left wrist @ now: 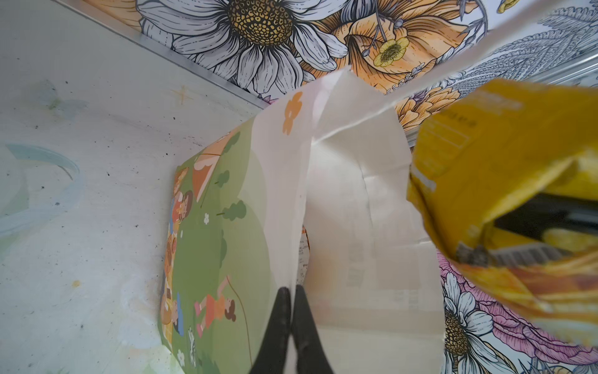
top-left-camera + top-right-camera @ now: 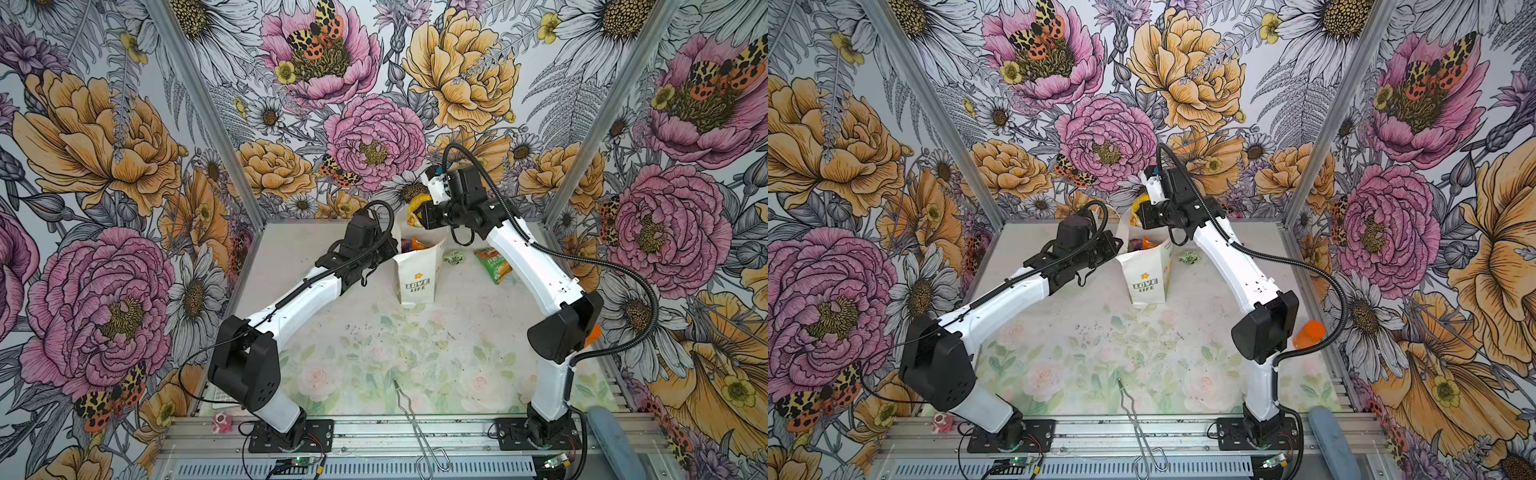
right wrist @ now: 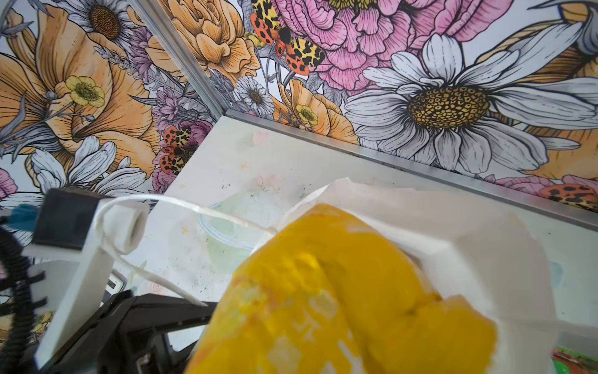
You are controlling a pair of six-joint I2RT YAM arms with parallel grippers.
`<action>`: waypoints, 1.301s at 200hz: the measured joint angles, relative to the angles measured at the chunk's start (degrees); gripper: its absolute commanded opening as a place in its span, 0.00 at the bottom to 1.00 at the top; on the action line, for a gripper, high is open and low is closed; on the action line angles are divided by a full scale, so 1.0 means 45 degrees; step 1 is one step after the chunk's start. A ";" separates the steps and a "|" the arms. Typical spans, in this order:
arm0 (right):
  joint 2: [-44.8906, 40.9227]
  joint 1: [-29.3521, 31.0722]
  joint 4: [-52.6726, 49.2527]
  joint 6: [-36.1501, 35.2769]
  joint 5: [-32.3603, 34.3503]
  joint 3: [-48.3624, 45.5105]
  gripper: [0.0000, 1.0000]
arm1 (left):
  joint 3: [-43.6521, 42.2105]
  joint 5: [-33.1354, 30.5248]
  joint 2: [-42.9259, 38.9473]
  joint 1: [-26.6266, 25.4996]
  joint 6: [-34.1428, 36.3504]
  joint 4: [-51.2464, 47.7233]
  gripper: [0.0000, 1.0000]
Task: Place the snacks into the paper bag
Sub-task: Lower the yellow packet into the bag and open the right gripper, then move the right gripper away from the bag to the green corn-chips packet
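Above the paper bag (image 2: 415,270), right jaws gripping yellow packet (image 2: 415,204); left jaws shut (on bag rim)

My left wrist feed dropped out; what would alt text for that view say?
The left gripper, jaws closed, pinches the rim of the paper bag, green printed outside on one side and white inside on the other. A yellow packet hovers close by the open mouth, above the pale table, with the floral wall behind.
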 measured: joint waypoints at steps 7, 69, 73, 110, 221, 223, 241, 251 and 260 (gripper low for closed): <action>0.0136 0.0039 -0.0073 -0.0010 0.0151 0.0073 0.24 | 0.0000 0.0000 0.0000 0.0000 0.0000 0.0000 0.00; 0.0782 0.0471 -0.1039 -0.0597 0.1826 0.0680 0.44 | 0.0000 0.0000 0.0000 0.0000 0.0000 0.0000 0.00; 0.0797 0.0491 -0.1083 -0.0622 0.1914 0.0699 0.46 | 0.0000 0.0000 0.0000 0.0000 0.0000 0.0000 0.00; 0.0801 0.0583 -0.1379 -0.0933 0.2424 0.0753 0.54 | 0.0000 0.0000 0.0000 0.0000 0.0000 0.0000 0.00; -0.0763 0.0607 -0.1681 -0.1579 0.2875 0.0219 0.61 | -0.0189 -0.0005 -0.0121 0.0194 0.0000 0.0005 0.00; -0.0835 0.0607 -0.1685 -0.1593 0.2900 0.0194 0.61 | -0.0194 0.0000 -0.0131 0.0204 0.0000 0.0005 0.00; -0.1447 0.0602 -0.1681 -0.1671 0.3138 0.0005 0.63 | -0.0253 0.0000 -0.0194 0.0262 0.0000 -0.0024 0.00; -0.1758 0.0602 -0.1681 -0.1676 0.3366 -0.0058 0.65 | -0.0311 -0.0005 -0.0233 0.0262 0.0000 -0.0019 0.00; -0.2016 0.0563 -0.1676 -0.1651 0.3575 -0.0121 0.66 | -0.0374 -0.0005 -0.0291 0.0267 0.0000 -0.0010 0.00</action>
